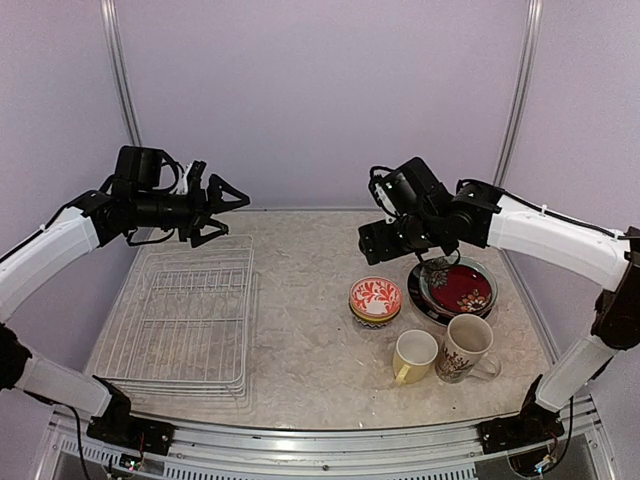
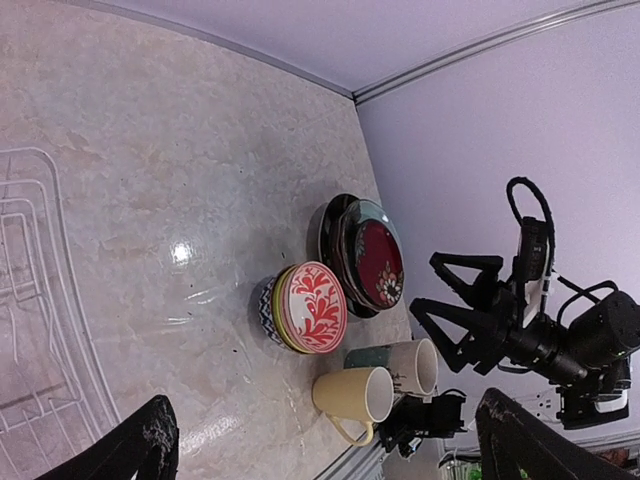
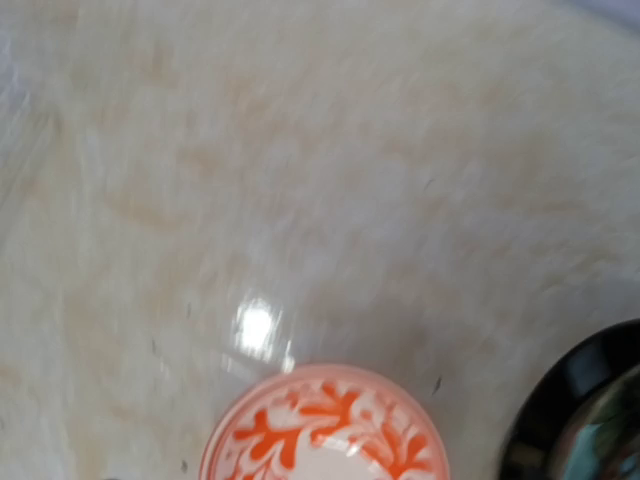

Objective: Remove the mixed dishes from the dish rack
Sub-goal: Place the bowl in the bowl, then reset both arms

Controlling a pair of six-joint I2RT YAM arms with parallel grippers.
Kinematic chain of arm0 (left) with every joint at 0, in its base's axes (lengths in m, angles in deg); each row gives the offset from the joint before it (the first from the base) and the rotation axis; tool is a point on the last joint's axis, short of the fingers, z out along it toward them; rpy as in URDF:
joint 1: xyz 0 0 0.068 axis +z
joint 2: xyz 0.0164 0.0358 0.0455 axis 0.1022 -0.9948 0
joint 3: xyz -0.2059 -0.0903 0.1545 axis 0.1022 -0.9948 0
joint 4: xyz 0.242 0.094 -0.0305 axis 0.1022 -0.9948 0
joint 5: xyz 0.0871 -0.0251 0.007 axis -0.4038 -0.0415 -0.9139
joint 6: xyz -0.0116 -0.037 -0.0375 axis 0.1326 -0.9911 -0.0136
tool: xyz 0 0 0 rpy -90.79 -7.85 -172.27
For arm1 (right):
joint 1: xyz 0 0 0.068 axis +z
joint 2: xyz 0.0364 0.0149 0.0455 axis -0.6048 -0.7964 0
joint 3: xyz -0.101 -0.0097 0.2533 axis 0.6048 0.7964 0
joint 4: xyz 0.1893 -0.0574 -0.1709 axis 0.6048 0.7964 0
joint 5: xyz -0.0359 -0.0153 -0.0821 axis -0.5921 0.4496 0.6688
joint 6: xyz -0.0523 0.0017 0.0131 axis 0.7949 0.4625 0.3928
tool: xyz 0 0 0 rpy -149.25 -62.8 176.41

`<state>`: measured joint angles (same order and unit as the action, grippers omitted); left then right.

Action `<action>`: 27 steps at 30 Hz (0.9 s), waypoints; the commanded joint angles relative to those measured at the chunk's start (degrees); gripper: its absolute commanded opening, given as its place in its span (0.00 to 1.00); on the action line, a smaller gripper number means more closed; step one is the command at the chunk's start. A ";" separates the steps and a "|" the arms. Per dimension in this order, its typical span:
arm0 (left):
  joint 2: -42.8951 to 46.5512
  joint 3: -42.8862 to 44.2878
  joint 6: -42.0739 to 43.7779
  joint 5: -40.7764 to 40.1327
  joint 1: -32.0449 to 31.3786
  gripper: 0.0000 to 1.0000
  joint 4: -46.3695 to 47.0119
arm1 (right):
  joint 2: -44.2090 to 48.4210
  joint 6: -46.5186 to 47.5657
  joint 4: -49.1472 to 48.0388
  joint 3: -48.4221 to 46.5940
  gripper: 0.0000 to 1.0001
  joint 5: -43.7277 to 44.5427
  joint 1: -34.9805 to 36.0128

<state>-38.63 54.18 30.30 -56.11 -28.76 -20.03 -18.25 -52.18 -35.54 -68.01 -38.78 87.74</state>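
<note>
Seven dishes stand on the table [image 1: 300,250], all to the right of the rack [image 1: 185,315], in which no dish shows. The plates [image 1: 458,288] lie stacked, the red one on top. Just beside them the red-white bowl [image 1: 375,296] sits nested in the green bowl [image 1: 374,318]. Nearer the arms, the yellow mug [image 1: 414,355] and cream mug [image 1: 466,347] stand upright side by side. The right gripper [image 2: 425,283], fingers apart and holding nothing, hangs well above the bowls and the plates' rim. The left gripper [image 1: 232,218], spread wide and empty, hovers over the rack's far edge. The unloading looks done, so the danger lies in the retreat. A low or sideways swing of the right arm could clip the top bowl or nudge the plates, and that bowl, only resting in the other, could slide off. The mugs stand between that arm's base and its gripper, and a dip on the way back could topple them toward the near edge. Nothing appears to block the left arm.
</note>
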 commanded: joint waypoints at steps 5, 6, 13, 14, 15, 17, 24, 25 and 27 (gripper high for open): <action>6.05 6.79 8.89 -9.55 1.70 0.99 -8.54 | 18.96 6.48 -10.79 7.32 0.98 10.04 0.29; 7.40 7.38 9.76 -10.81 1.77 0.99 -9.00 | 21.77 7.60 -12.43 8.50 0.99 10.48 0.30; 16.58 10.20 17.12 -18.76 2.01 0.99 -8.29 | 39.77 16.53 -24.77 15.21 1.00 11.32 0.28; 17.71 10.32 18.02 -19.67 2.06 0.99 -7.69 | 41.89 17.80 -26.46 15.91 1.00 9.95 0.29; 19.17 10.25 18.95 -20.54 1.99 0.99 -6.95 | 43.72 18.71 -28.10 16.51 1.00 8.92 0.30; 22.15 10.16 20.66 -22.33 2.02 0.99 -5.66 | 46.44 19.94 -30.20 17.12 1.00 7.82 0.32; 31.24 7.98 24.53 -28.11 2.02 0.99 -1.17 | 48.74 20.98 -30.78 16.05 1.00 9.72 0.28; 32.22 7.58 25.04 -29.03 2.01 0.99 -0.68 | 48.78 20.96 -30.74 16.04 1.00 10.06 0.29; 33.55 7.10 25.67 -30.46 2.06 0.99 -0.15 | 48.70 20.78 -30.67 16.25 1.00 10.96 0.34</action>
<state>-7.24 62.84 52.44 -81.68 -27.14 -23.03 30.86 -32.48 -65.59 -52.10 -29.51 87.74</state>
